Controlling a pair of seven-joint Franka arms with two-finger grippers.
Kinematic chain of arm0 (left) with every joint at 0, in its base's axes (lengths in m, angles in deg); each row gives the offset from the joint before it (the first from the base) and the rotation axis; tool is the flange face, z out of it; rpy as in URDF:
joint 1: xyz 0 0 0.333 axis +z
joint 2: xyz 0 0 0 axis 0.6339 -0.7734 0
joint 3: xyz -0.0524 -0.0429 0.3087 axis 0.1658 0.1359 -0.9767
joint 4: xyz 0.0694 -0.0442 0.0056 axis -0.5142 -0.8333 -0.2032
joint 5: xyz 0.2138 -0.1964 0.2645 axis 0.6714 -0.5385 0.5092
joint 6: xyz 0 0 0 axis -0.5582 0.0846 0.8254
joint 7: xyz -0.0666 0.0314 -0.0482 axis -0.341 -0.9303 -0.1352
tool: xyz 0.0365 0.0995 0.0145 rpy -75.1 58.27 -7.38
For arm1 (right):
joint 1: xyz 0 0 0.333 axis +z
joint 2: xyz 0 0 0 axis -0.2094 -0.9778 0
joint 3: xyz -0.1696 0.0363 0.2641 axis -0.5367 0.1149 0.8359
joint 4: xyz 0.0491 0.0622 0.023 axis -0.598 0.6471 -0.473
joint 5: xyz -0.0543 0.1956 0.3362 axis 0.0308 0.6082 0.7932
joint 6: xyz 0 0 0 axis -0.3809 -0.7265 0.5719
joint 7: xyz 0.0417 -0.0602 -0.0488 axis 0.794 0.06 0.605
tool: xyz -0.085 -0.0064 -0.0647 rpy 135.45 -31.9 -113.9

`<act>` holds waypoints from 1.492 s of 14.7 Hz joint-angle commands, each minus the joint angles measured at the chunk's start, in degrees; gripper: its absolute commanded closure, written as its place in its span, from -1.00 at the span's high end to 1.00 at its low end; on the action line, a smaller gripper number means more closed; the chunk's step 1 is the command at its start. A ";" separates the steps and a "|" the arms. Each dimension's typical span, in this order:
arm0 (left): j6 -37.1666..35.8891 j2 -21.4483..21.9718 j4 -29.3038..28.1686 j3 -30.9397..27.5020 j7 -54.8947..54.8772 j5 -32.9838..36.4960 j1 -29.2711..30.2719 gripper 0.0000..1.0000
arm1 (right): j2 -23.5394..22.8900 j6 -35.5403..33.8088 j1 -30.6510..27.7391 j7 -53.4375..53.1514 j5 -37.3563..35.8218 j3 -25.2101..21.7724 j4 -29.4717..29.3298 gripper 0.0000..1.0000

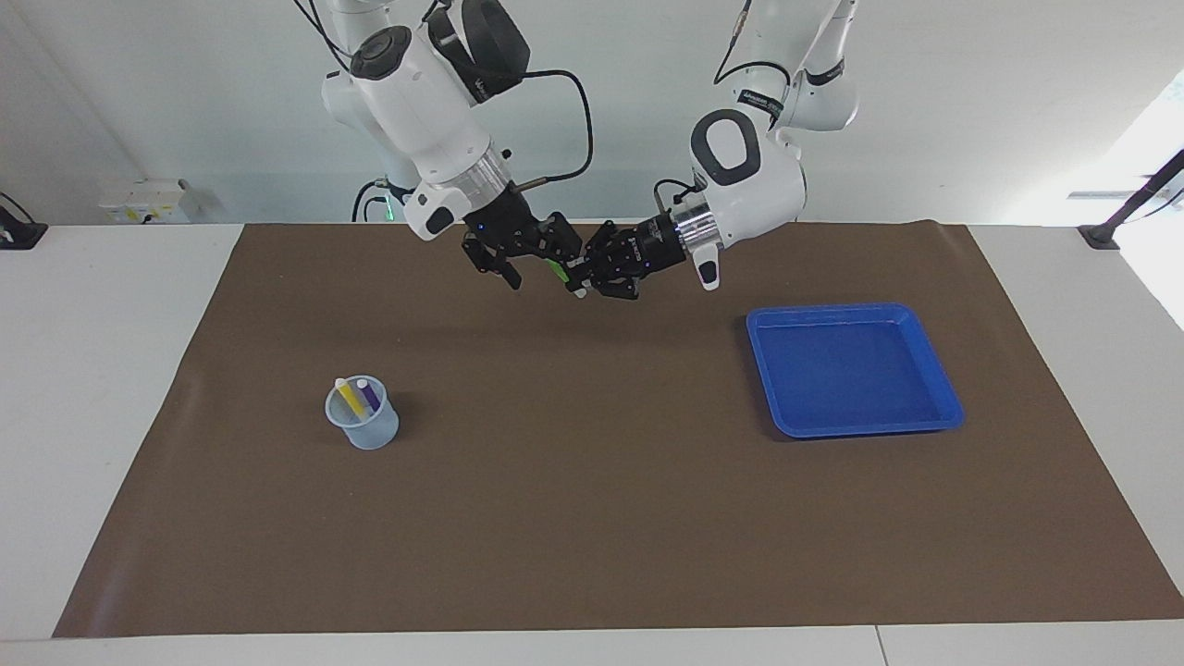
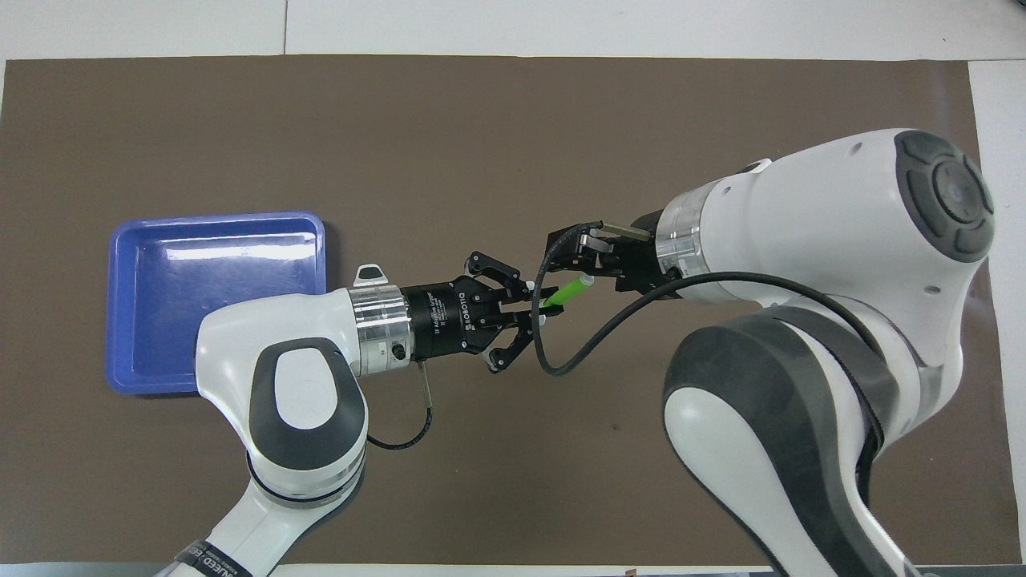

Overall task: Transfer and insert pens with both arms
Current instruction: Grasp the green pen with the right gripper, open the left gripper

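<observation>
My left gripper (image 1: pixel 579 277) (image 2: pixel 539 308) is shut on the tail of the green pen (image 1: pixel 556 269) (image 2: pixel 565 290), held in the air over the mat's middle. The pen's whitish cap end points at my right gripper (image 1: pixel 535 265) (image 2: pixel 571 264). That gripper faces the left one with its fingers open on either side of the cap end, and I cannot tell whether they touch it. The yellow pen (image 1: pixel 349 396) and the purple pen (image 1: pixel 368 393) stand in a pale blue cup (image 1: pixel 365 427) toward the right arm's end. In the overhead view the right arm hides the cup.
A blue tray (image 1: pixel 851 429) (image 2: pixel 136 304) with nothing in it lies on the brown mat (image 1: pixel 592 518) toward the left arm's end. Both arms meet above the middle of the mat.
</observation>
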 commanded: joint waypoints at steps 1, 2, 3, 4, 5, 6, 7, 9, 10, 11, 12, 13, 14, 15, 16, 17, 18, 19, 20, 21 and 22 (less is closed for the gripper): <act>1.61 1.74 -1.78 -0.66 -1.05 -2.04 -1.46 -1.00 | 1.22 -0.68 -0.61 1.27 1.37 1.00 1.04 0.70; 1.61 1.74 -1.70 -0.66 -1.05 -2.04 -1.46 -1.00 | 1.22 -0.68 -0.61 1.27 1.37 1.00 1.04 0.67; 1.70 1.74 -1.78 -0.66 -1.05 -2.04 -1.46 -1.00 | 1.22 -0.59 -0.61 1.18 1.37 1.00 1.04 0.42; 1.87 1.74 -1.78 -0.66 -1.05 -2.04 -1.46 -1.00 | 1.22 -0.50 -0.61 1.18 1.20 1.00 1.04 -0.35; 1.96 1.74 -1.78 -0.66 -1.05 -2.04 -1.46 -1.00 | 1.14 -0.07 -0.61 1.27 0.85 1.00 1.04 -0.89; 1.96 1.83 -1.96 -0.66 -1.05 -2.04 -1.46 -1.00 | 1.05 0.29 -0.61 1.36 0.76 1.00 0.86 -1.00; 2.05 1.83 -2.05 -0.66 -1.05 -2.13 -1.46 -1.00 | 0.87 0.29 -0.70 1.36 0.67 1.00 0.51 -1.00; 2.05 1.83 -2.05 -0.66 -1.05 -2.91 -1.37 -1.00 | 0.87 0.11 -0.61 1.10 0.67 1.00 0.16 -1.00; 2.13 1.83 -2.05 -0.66 -1.05 -3.18 -1.46 -1.00 | 0.87 0.03 -0.61 1.01 0.67 1.00 0.16 -1.00; 2.31 1.83 -2.05 -0.66 -1.05 -3.18 -1.46 -1.00 | 0.87 -0.06 -0.61 1.01 0.67 1.00 0.16 -1.00; 2.49 1.83 -2.05 -0.66 -1.05 -3.18 -1.46 -1.00 | 0.87 -0.06 -0.61 1.01 0.67 1.00 0.24 -1.00; 2.57 1.83 -2.05 -0.66 -1.05 -3.27 -1.46 -1.00 | 0.87 0.02 -0.61 1.01 0.58 1.00 0.16 -1.00; 2.66 1.74 -1.96 -0.66 -1.05 -3.36 -1.46 -1.00 | 0.79 0.20 -0.70 1.09 0.58 1.00 0.16 -1.00; 3.45 1.74 -1.78 -0.66 -1.05 -3.36 -1.46 0.92 | 0.70 0.20 -0.78 1.18 0.49 1.00 0.07 -1.00; 5.37 1.92 -1.78 -0.66 -0.62 -3.36 -1.55 1.00 | 0.61 0.20 -0.79 1.18 0.49 0.92 -0.11 -1.00; 6.87 2.00 -1.78 -0.66 -0.35 -3.36 -2.24 1.00 | 0.52 0.20 -0.87 1.18 0.49 0.74 -0.11 -1.00; 7.75 1.92 -1.87 -0.66 -0.17 -3.36 -2.69 1.00 | 0.52 0.29 -0.96 1.18 0.06 0.74 -0.11 -1.00; 8.63 1.92 -1.96 -0.66 -0.17 -3.36 -2.69 1.00 | 0.52 0.29 -1.05 1.36 -1.69 0.74 -0.11 -1.00; 8.73 1.92 -2.05 -0.75 -0.26 -3.19 -2.60 1.00 | 0.61 0.20 -1.22 1.45 -4.23 0.74 -0.11 -1.00; 8.64 1.92 -2.05 -0.84 -0.26 -2.75 -2.34 1.00 | 0.70 0.03 -1.22 1.71 -7.30 0.48 0.07 -1.00; 8.73 1.83 -2.13 -0.92 -0.43 -2.31 -2.08 1.00 | 0.87 0.20 -1.31 2.75 -9.42 0.13 0.59 -1.00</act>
